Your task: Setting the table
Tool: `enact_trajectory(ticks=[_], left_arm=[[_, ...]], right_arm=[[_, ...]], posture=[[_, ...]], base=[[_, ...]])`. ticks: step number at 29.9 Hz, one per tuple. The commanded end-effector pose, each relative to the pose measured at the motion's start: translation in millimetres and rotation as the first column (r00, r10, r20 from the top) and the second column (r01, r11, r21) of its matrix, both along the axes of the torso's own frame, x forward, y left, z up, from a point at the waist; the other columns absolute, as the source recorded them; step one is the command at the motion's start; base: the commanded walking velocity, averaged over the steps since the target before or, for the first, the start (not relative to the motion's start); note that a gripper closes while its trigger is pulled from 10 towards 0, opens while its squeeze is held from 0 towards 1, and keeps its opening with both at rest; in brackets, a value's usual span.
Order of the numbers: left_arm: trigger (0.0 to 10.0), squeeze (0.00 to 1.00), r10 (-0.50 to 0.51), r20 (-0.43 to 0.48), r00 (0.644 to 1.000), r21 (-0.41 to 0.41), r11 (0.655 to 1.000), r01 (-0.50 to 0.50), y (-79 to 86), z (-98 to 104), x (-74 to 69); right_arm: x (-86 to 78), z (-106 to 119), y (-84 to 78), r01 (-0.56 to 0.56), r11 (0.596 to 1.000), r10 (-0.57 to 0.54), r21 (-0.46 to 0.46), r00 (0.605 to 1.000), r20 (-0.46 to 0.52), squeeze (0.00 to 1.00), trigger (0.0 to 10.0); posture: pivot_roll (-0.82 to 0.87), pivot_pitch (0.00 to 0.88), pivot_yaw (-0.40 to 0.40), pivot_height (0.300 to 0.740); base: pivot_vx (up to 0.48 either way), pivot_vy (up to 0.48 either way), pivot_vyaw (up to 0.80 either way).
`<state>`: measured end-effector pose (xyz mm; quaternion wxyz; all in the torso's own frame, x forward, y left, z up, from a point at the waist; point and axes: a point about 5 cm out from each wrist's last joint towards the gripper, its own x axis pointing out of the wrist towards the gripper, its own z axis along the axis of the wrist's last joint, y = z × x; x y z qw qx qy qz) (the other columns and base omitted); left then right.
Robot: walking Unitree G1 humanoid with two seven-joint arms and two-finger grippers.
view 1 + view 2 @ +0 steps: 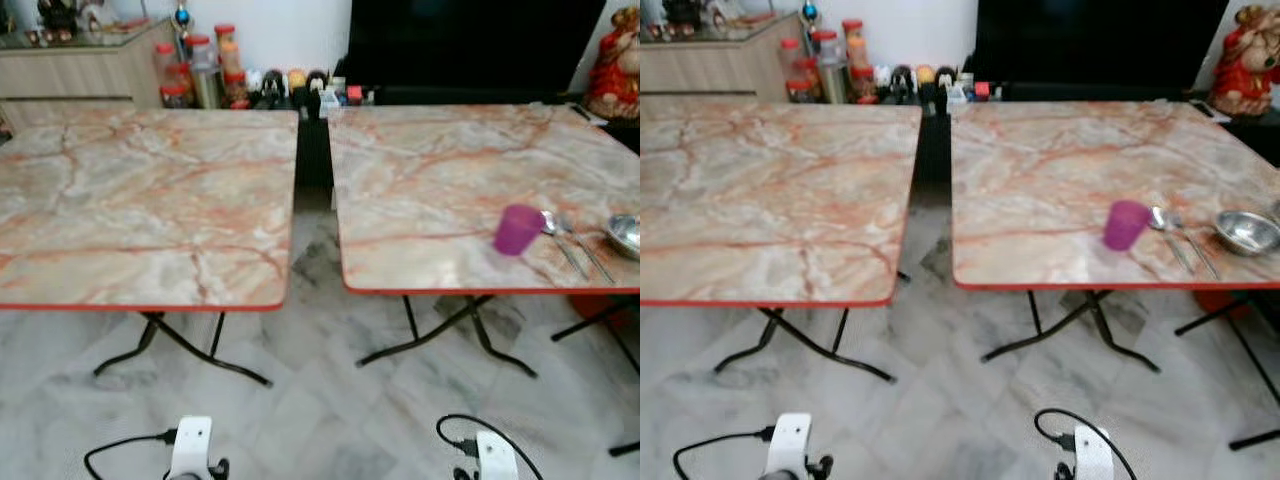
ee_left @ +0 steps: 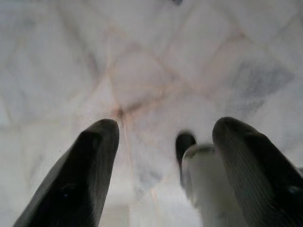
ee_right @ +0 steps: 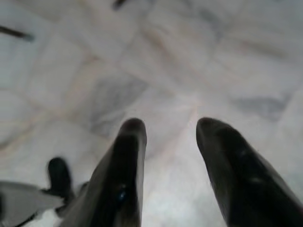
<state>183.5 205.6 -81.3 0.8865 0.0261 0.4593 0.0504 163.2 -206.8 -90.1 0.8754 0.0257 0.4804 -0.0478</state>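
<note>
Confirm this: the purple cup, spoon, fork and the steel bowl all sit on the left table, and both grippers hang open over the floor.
Wrong table. The purple cup, spoon, fork and steel bowl sit on the right table, as the right eye view shows; the left table is bare. The left gripper and right gripper do hang open over the floor.

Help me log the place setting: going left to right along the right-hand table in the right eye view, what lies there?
Purple cup → spoon → fork → steel bowl, all near the front edge of the right table.
</note>
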Motion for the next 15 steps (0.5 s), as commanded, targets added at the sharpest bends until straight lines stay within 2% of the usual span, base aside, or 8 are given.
enact_trajectory(ticks=[1,4,15], left_arm=[[10.0,0.00,-0.005,-0.004,1.000,-0.001,1.000,0.005,-2.9,0.1,1.6],[10.0,0.00,-0.003,-0.002,1.000,-0.002,1.000,0.003,-3.6,0.6,3.1],[10.0,0.00,0.006,-0.011,1.000,-0.003,1.000,-0.006,-1.5,-0.2,0.9]], right_arm=[[0.7,0.8,-2.4,-0.017,1.000,0.017,-0.019,1.000,0.005,0.00,10.0],[2.8,1.9,-4.1,0.001,1.000,-0.001,-0.022,1.000,0.008,0.00,10.0],[6.5,3.1,-2.1,0.012,1.000,-0.012,-0.004,1.000,0.019,0.00,10.0]], posture=[[0.00,0.000,-0.018,0.740],[0.00,0.000,-0.019,0.740],[0.00,0.000,-0.019,0.740]], base=[[0.000,-0.420,0.80],[0.000,-0.420,0.70],[0.023,-0.416,0.00]])
